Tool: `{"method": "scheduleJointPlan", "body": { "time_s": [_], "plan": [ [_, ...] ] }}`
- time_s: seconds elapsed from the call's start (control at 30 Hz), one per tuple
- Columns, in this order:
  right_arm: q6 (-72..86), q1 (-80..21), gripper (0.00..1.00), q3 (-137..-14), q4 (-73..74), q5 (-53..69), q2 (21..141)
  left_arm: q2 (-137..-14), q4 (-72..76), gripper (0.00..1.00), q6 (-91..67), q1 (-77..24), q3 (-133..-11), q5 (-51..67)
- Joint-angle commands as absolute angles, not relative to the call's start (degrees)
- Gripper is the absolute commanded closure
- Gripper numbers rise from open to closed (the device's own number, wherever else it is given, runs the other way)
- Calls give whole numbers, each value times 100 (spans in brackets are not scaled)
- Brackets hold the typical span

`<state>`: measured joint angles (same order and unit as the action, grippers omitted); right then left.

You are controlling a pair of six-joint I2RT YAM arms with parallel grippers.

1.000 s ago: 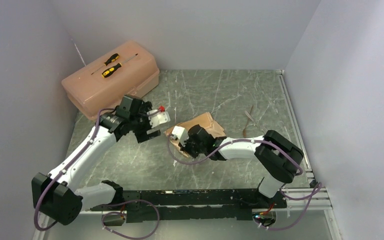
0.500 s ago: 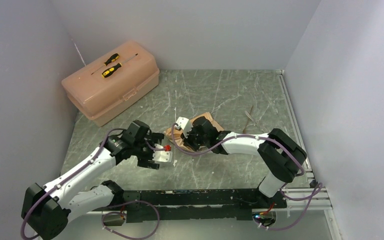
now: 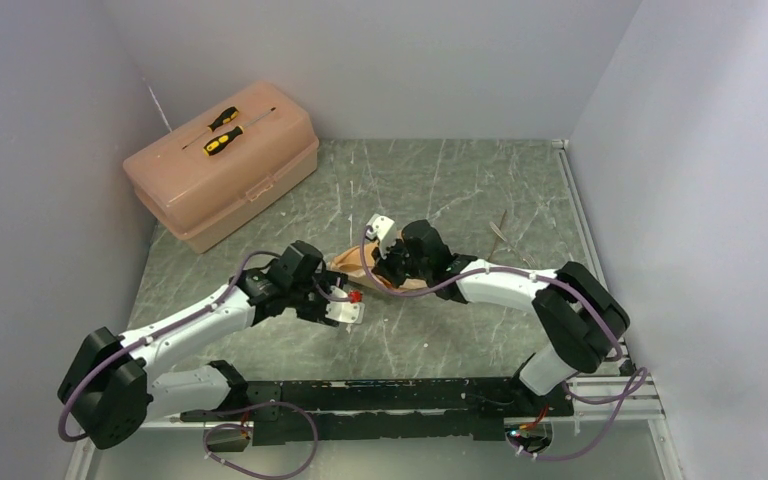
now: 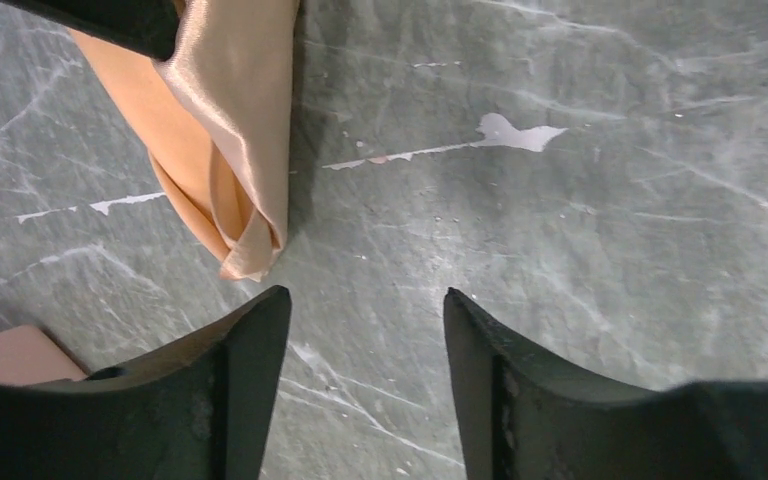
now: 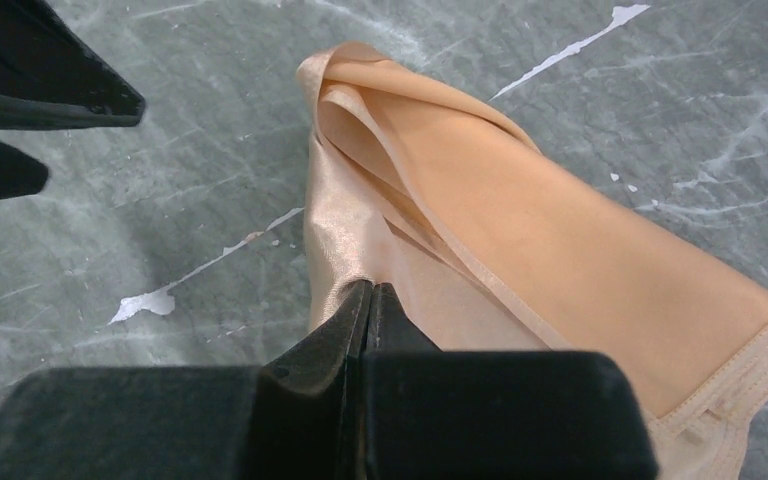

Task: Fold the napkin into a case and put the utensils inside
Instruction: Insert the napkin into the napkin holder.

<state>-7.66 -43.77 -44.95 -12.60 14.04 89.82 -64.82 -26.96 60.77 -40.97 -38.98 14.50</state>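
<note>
The soft, shiny peach-tan satin napkin lies bunched and partly folded in the middle of the grey-green marbled tabletop. The right gripper is clenched tight on a fold along its edge. The left gripper hovers just beside the napkin's pointed corner, fingers spread apart with only bare table between them. The thin golden-brown metal utensils lie apart, to the right.

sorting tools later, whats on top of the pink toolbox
Two yellow-and-black screwdrivers lie on the toolbox lid. The lid is shut, so whatever is inside cannot be seen.
</note>
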Motion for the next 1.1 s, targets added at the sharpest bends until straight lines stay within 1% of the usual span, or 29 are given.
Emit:
{"method": "scheduleJointPlan", "body": {
  "time_s": [0.0, 0.07, 0.2, 0.3, 0.37, 0.5, 0.6, 0.73, 0.87, 0.93, 1.07],
  "plan": [
    [-735, -4291, 100, -4504, -1597, 1542, 8641, -6689, -1853, 40, 5845, -4156, -3871, 1109],
    [-779, -4286, 100, -4586, -1470, 1652, 8667, -6819, -1646, 39, 5672, -4156, -3927, 989],
    [-805, -4285, 100, -4568, -1438, 1790, 8755, -7029, -1535, 35, 5405, -4161, -4069, 1080],
    [-794, -4280, 100, -4523, -1397, 1913, 8801, -7029, -1486, 35, 5595, -4256, -4028, 1181],
    [-791, -4280, 100, -4540, -1322, 2060, 8859, -6975, -1461, 37, 5880, -4368, -3918, 1258],
    [-677, -4286, 100, -4545, -1341, 2036, 8973, -6865, -1740, 44, 6437, -4700, -3783, 1703],
    [-673, -4274, 100, -4614, -1346, 1922, 9043, -7047, -2059, 50, 6568, -4932, -3863, 1922],
    [-672, -4238, 100, -4687, -1359, 1772, 9042, -7727, -1739, 52, 6151, -5013, -3990, 1747],
    [-600, -4176, 100, -4620, -1468, 1749, 8943, -8044, -1312, 59, 5978, -5121, -3938, 1580],
    [-580, -4177, 100, -4570, -1534, 1808, 8902, -8193, -999, 59, 6107, -5160, -3860, 1471],
    [-556, -4175, 100, -4562, -1501, 2015, 8908, -8693, -798, 61, 5982, -5175, -4145, 1286]
  ]
}}
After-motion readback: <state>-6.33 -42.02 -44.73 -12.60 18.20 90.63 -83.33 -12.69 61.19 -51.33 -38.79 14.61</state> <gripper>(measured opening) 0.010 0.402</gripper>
